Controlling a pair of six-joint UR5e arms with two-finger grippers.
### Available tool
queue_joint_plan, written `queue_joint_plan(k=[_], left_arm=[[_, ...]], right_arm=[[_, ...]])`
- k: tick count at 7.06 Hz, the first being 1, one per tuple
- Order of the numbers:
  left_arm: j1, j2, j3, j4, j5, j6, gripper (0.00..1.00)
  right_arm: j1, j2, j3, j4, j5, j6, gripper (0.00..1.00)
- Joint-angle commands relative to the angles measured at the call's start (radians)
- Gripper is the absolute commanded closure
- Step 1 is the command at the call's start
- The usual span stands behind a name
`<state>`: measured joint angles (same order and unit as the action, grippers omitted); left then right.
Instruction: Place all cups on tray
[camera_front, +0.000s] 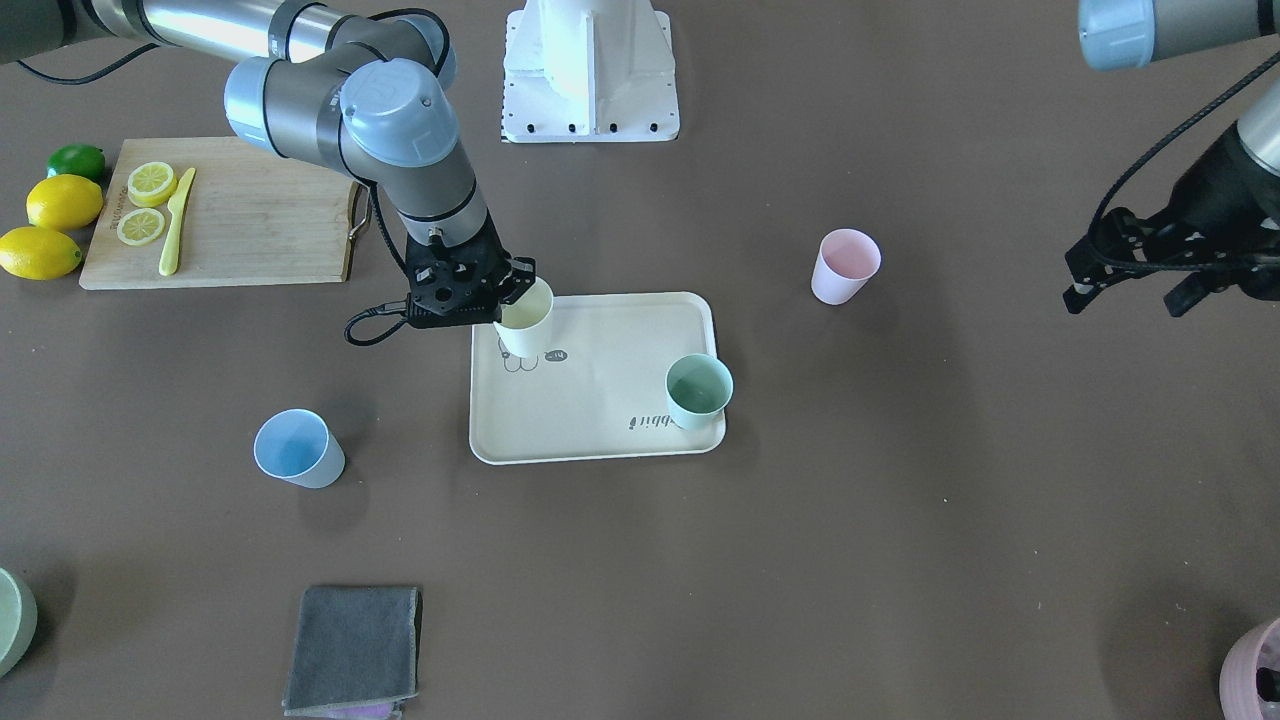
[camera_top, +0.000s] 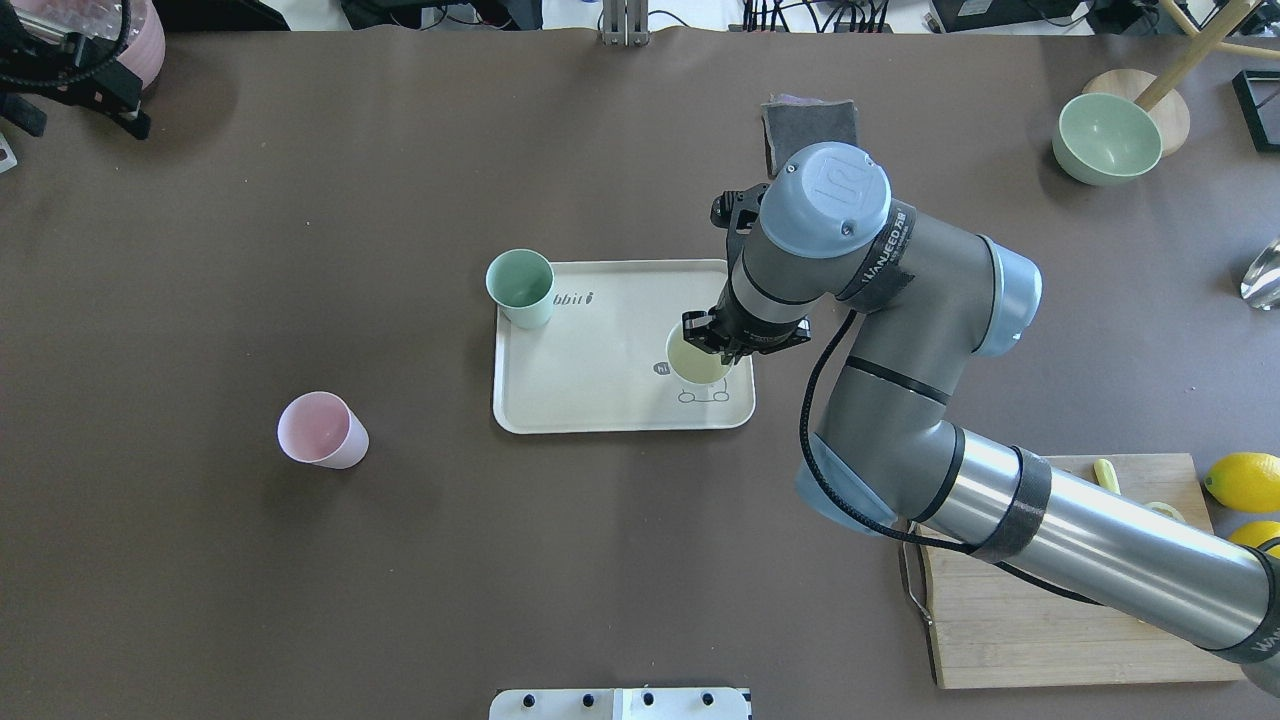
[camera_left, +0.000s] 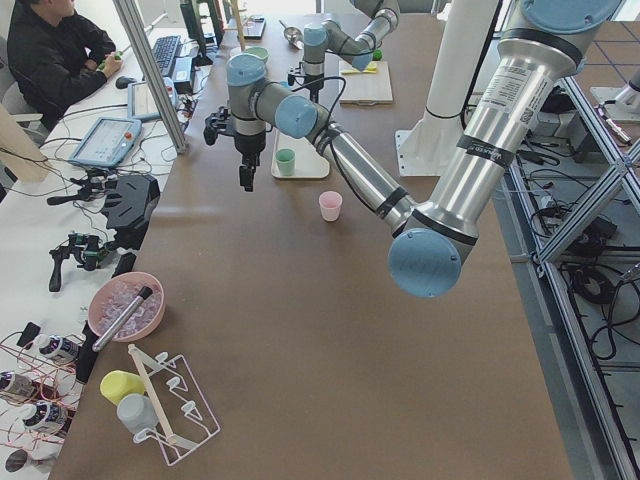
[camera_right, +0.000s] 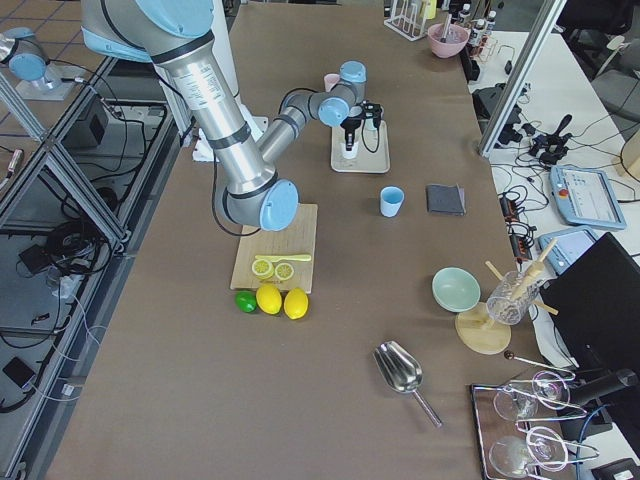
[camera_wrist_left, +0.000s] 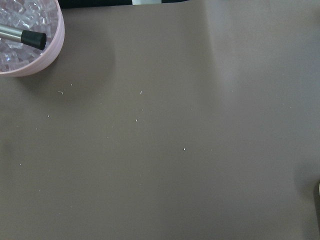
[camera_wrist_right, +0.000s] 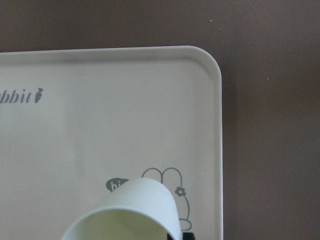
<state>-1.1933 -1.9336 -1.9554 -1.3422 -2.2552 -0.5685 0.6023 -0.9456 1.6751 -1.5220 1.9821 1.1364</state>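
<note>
- Our right gripper has its jaws clamped on the rim of the pale yellow cup, which is over the rabbit drawing on the tray. We cannot tell whether the cup touches the tray.
- The mint green cup stands in a tray corner.
- The pink cup and the light blue cup stand on the tabletop, on opposite sides of the tray.
- Our left gripper hangs with jaws apart, well away from the tray.

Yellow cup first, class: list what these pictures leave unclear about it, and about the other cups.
- The yellow cup: whether its base touches the tray. The right wrist view's lower edge cuts it off, and overhead the right gripper covers part of its rim.
- The blue cup: hidden overhead behind the right arm.
- The mint cup: outside the right wrist view's frame.
</note>
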Motion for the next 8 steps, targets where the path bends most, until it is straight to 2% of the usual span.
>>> queue_joint_plan(k=[1, 2, 3, 5, 6, 7, 8], left_arm=[[0.046, 0.216, -0.114, -0.181, 0.002, -0.081, 0.02], [0.078, 0.304, -0.119, -0.322, 0.003, -0.161, 0.02], [0.131, 0.321, -0.116, -0.375, 0.012, -0.238, 0.02], [0.236, 0.321, -0.163, -0.377, 0.086, -0.345, 0.02], [0.248, 0.321, -0.168, -0.377, 0.109, -0.352, 0.02], [0.264, 0.321, -0.171, -0.377, 0.109, -0.378, 0.02], [0.340, 0.320, -0.178, -0.408, 0.187, -0.475, 0.02]], right_arm=[[0.001, 0.002, -0.017, 0.011, -0.002, -0.001, 1.00], [0.002, 0.002, -0.020, 0.011, -0.002, -0.003, 1.00], [0.005, 0.002, -0.031, 0.011, -0.002, -0.004, 1.00], [0.005, 0.002, -0.041, 0.011, -0.002, -0.006, 1.00], [0.005, 0.002, -0.047, 0.011, -0.002, -0.001, 0.28], [0.005, 0.002, -0.054, 0.031, -0.005, 0.003, 0.01], [0.017, 0.004, -0.040, 0.055, 0.001, 0.031, 0.00]])
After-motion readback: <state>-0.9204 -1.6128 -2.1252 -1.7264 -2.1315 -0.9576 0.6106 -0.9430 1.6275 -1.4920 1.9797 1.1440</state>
